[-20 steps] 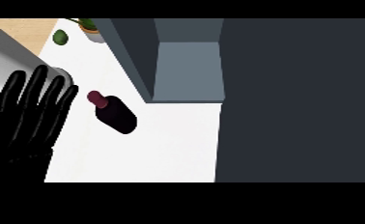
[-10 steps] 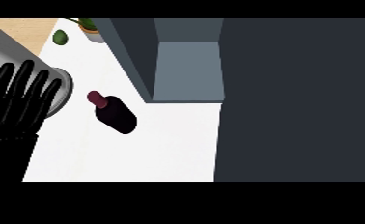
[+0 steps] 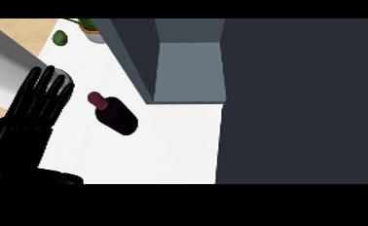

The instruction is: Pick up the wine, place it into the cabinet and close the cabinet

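The wine bottle [image 3: 116, 116], dark with a maroon cap, stands on the white counter [image 3: 165, 147] in the head view, a little left of the cabinet. My left hand [image 3: 37, 104] is at the left edge, fingers straight and pointing up, open and holding nothing. It sits just left of the bottle and does not touch it. The grey cabinet [image 3: 188, 70] is open, showing its inside above and right of the bottle. A wide dark panel [image 3: 291, 101] fills the right side. My right hand does not show.
A potted plant [image 3: 90, 27] and a small green fruit [image 3: 60, 37] sit at the counter's far left corner. A grey object [image 3: 16, 69] lies behind my left hand. The cabinet's dark side wall [image 3: 133, 54] stands close to the bottle.
My left hand drew back toward the left edge, then came right again nearer the bottle. The bottle and cabinet have not moved.
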Controlling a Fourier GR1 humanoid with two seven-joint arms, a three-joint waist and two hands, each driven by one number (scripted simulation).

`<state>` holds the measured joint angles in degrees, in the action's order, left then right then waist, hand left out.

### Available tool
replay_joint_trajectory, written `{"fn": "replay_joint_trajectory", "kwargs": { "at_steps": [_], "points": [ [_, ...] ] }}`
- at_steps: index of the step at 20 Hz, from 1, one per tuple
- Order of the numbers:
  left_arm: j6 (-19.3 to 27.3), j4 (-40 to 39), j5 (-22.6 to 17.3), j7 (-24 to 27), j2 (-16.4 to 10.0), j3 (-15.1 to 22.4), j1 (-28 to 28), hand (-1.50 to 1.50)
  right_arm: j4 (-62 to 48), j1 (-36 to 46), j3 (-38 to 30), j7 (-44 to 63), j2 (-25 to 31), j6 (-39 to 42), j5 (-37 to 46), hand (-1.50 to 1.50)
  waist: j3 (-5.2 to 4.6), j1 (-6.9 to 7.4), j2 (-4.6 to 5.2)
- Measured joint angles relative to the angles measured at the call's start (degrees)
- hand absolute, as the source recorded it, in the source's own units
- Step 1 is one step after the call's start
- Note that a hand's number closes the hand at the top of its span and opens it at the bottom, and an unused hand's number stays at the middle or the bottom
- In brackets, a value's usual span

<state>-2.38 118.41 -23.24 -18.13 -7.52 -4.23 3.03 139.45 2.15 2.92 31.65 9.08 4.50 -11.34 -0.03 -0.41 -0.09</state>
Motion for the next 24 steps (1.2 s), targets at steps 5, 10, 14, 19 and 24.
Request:
{"fn": "replay_joint_trajectory", "kwargs": {
  "at_steps": [5,10,14,19,24],
  "points": [
    [-2.68,-6.0,-0.52,2.3,-0.35,-1.13,-1.22,-1.5,0.25,2.24,0.67,2.75,-0.01,-1.13,0.34,-1.5,0.0,-0.01,0.0],
    [-5.37,-12.2,1.56,8.38,0.6,-1.39,-0.42,-1.5,0.16,2.12,-0.68,2.69,0.14,-0.5,0.45,-1.5,0.01,-0.02,0.01],
    [-6.01,-16.85,3.95,13.52,1.25,-2.22,-0.42,-1.5,0.18,2.15,-1.04,2.69,0.05,-0.08,0.51,-1.5,0.01,-0.05,0.0],
    [-7.75,-22.63,3.8,16.42,0.31,-4.19,-2.33,-1.5,0.25,2.15,-1.57,2.74,-0.03,0.48,0.54,-1.5,0.01,-0.07,0.01],
    [-8.69,-29.19,5.61,20.8,0.96,-4.26,-3.93,-1.5,0.34,0.96,-1.21,1.56,-0.75,1.07,0.73,-1.5,0.01,-0.19,0.01]
  ]
}}
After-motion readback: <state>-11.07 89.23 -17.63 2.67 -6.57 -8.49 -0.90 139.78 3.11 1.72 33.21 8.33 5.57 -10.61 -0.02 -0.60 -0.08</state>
